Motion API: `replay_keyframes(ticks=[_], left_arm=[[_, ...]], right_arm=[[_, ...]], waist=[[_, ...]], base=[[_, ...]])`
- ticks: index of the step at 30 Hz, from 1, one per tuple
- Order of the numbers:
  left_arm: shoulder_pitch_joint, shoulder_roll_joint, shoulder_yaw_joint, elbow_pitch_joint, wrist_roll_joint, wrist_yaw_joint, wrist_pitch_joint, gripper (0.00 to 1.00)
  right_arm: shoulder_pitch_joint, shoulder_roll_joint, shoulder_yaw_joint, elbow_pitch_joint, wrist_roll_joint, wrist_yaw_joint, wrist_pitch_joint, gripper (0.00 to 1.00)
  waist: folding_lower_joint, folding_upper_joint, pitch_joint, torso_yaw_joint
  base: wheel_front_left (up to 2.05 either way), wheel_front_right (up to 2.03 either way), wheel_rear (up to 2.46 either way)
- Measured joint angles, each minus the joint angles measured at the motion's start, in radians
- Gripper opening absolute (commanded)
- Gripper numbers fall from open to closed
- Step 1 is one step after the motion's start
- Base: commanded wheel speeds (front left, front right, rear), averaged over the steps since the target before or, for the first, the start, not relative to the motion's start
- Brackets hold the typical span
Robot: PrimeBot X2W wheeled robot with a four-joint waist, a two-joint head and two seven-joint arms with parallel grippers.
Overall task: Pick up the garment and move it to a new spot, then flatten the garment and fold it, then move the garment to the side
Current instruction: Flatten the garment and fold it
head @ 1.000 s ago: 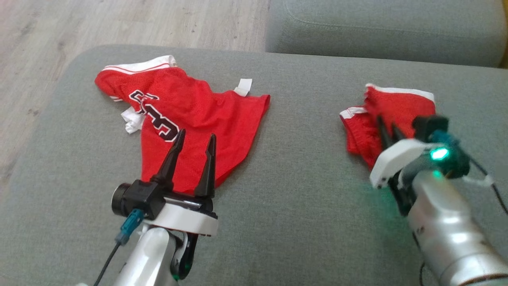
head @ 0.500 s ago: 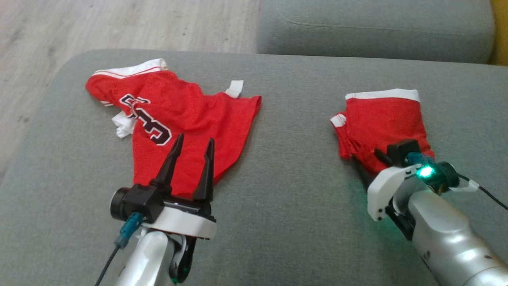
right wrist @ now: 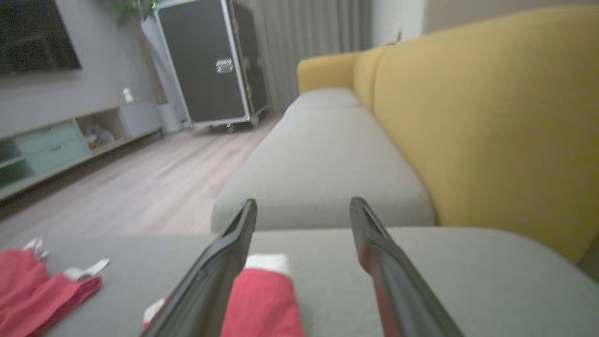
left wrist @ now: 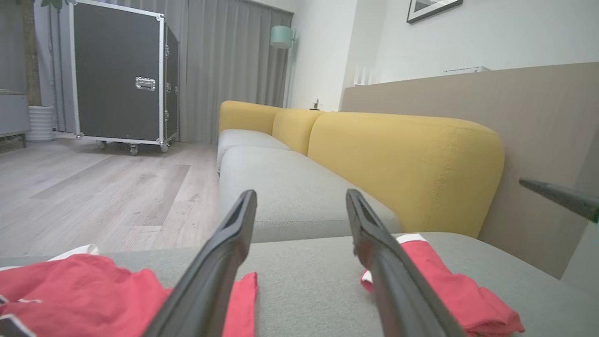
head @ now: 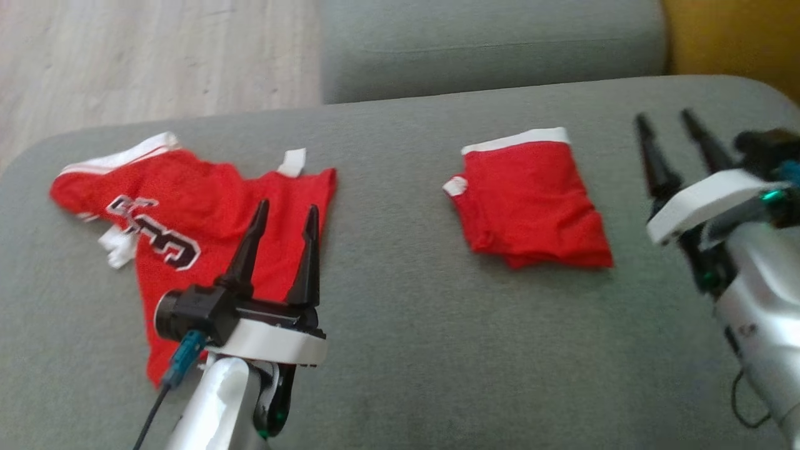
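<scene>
The left gripper (head: 288, 207) is spread wide and empty; beyond it the folded red garment (head: 531, 200) lies on the grey cushion (head: 400, 350), probably light and limp, best pinched through all layers at an edge, with the right gripper (head: 664, 117) near it, likewise spread and empty.

a home living room: a long sofa (left wrist: 402, 154) with grey seats and yellow back cushions, pale wood floor (left wrist: 93, 196), grey curtains (left wrist: 224, 61), a lamp (left wrist: 281, 36), a framed picture (left wrist: 433, 7), a tv (right wrist: 35, 37) above low shelving (right wrist: 70, 140).
</scene>
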Motion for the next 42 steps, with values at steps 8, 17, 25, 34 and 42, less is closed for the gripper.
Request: replay_keyframes(ticks=[8, 17, 25, 34, 42], left_arm=[[0.005, 0.000, 0.009, -0.024, 0.000, -0.001, 0.000, 1.00], [0.079, 0.000, 0.014, -0.026, -0.013, 0.000, 0.000, 1.00], [0.026, 0.000, -0.016, -0.029, -0.010, -0.001, 0.000, 1.00], [-0.064, -0.001, -0.088, -0.034, -0.025, 0.001, 0.000, 1.00], [-0.107, -0.001, -0.137, -0.035, -0.049, 0.018, 0.000, 1.00]], right_arm=[[0.177, 0.083, -0.428, -0.302, -0.269, 0.000, -0.007, 1.00], [0.511, 0.293, -0.571, -0.473, -0.443, 0.000, -0.006, 1.00], [0.415, 0.281, -0.582, -0.475, -0.495, 0.000, 0.008, 0.00], [0.145, 0.172, -0.600, -0.233, -0.502, 0.000, 0.132, 0.00], [-0.023, 0.114, -0.575, 0.057, -0.542, 0.000, 0.138, 0.00]], waist=[[0.0000, 0.0000, -0.016, -0.085], [-0.0001, 0.0000, -0.011, -0.085], [0.0001, 0.0000, 0.057, -0.025], [0.0002, 0.0000, 0.164, 0.085], [0.0002, -0.0001, 0.244, 0.208]], base=[[0.00, 0.00, 0.00], [0.00, 0.00, 0.00], [0.00, 0.00, 0.00], [0.00, 0.00, 0.00], [0.00, 0.00, 0.00]])
